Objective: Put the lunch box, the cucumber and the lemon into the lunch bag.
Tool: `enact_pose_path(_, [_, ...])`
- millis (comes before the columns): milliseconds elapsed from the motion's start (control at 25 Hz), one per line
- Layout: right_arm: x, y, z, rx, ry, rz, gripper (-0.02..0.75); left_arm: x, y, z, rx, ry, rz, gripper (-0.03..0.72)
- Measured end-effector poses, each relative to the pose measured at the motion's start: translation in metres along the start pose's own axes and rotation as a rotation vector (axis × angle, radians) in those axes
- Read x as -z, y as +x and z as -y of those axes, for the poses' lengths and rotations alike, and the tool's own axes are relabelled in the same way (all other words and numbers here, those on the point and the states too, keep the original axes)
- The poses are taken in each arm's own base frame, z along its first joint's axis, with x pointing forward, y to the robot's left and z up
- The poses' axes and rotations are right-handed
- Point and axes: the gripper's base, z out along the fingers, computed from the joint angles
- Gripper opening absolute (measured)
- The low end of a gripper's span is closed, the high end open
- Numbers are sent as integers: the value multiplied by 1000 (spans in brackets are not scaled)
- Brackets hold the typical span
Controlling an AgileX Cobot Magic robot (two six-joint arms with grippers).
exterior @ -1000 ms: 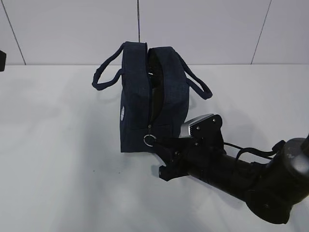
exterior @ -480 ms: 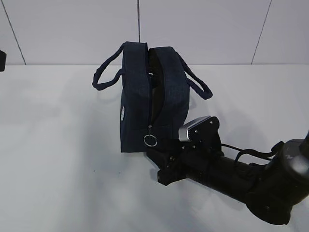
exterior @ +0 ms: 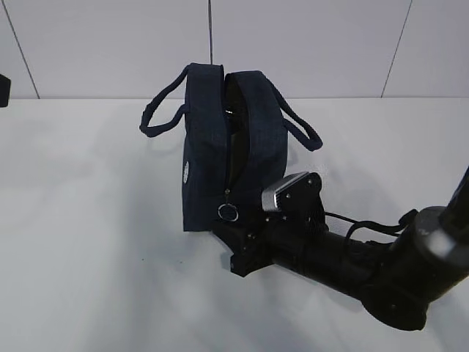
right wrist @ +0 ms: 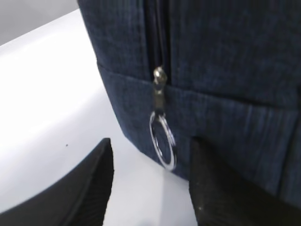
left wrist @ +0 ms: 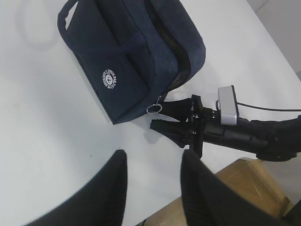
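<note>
Right claw (right wrist: 150, 188) agape beside ring pull (right wrist: 162, 146)

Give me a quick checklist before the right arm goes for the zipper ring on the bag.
1. Bag standing upright on the table: ok.
2. Zipper ring hanging free between the right gripper's fingers, not pinched: ok.
3. Right gripper open enough to take the ring: ok.
4. Left gripper well clear of the bag, holding nothing: ok.
5. Bag top gaping open: ok.
6. Lunch box, cucumber and lemon in the bag: cannot tell; none is visible in any view.
</note>
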Motion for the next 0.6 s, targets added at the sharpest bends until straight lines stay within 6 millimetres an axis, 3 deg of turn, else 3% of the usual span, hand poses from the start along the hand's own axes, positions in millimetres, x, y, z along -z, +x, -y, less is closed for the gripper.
enact_pose_path(600, [-9,-7,2,14,-8,31,407,0,0,0,0,5,-4,276])
